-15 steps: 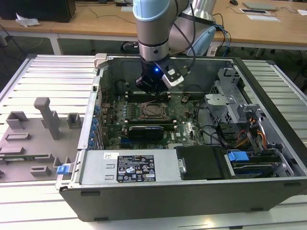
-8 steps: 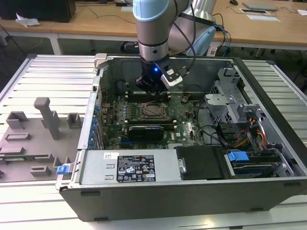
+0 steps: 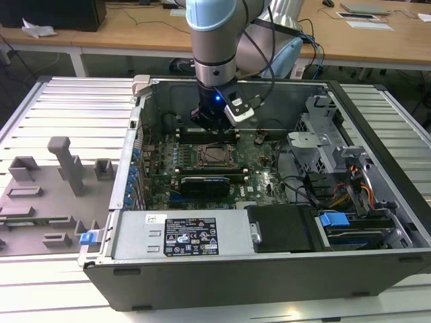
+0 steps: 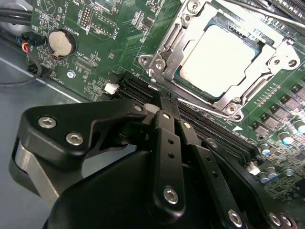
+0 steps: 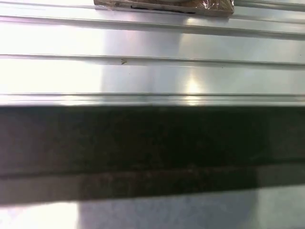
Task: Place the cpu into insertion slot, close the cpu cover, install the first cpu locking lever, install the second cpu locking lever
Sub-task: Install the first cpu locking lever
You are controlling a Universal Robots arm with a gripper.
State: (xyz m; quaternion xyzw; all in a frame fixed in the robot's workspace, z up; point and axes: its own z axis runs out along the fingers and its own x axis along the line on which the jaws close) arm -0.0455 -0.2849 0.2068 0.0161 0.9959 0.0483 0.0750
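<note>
Claw: gripper [image 4: 164, 112] low over the board in the second wrist view, black fingers [image 4: 167, 143] pressed tight together, nothing held between them.
Claw from outside: gripper [image 3: 214, 121] hanging straight down inside the open computer case [image 3: 377, 202], just behind the socket.
Memory slots: long black memory slots [image 4: 209, 129] right under the fingertips, lying between claw and socket.
Chip: cpu [image 4: 224, 59] already lying flat in the insertion slot [image 4: 183, 78], pale top facing up.
Lid: cpu cover [image 4: 167, 52] down flat around the chip, chip showing through its big window.
Levers: thin metal bar [image 4: 286, 19] along the far side of the socket; hard to tell if hooked down or loose.
Which way: socket just ahead of the fingertips and a bit to one side, close but not touching; square, so no long side to line up with.
Far off: green board [image 3: 266, 178] in the case middle, grey ribbed table [image 3: 74, 108] all around.
</note>
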